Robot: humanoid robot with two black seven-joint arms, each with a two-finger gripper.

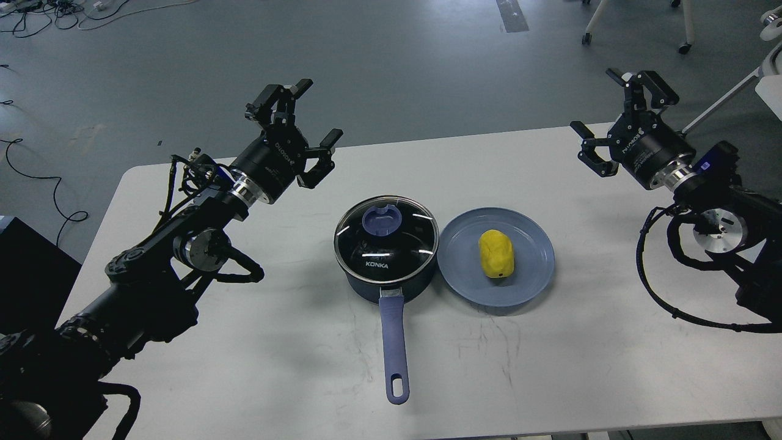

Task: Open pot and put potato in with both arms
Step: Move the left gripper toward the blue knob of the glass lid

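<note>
The navy pot (391, 292) stands at the middle of the white table (550, 360), its periwinkle handle (394, 342) pointing toward me. Its glass KONKA lid (386, 235) with a blue knob (380, 220) sits closed on top. Just right of it, the yellow potato (496, 253) lies on a shallow blue plate (470, 278). My left gripper (304, 125) hovers open above the table, up and left of the pot, holding nothing. My right gripper (614, 116) is open too, raised near the table's far right edge, well away from the potato.
Cables lie on the grey floor at the far left. Chair legs and castors stand on the floor at the far right. A dark box sits beside the table's left edge.
</note>
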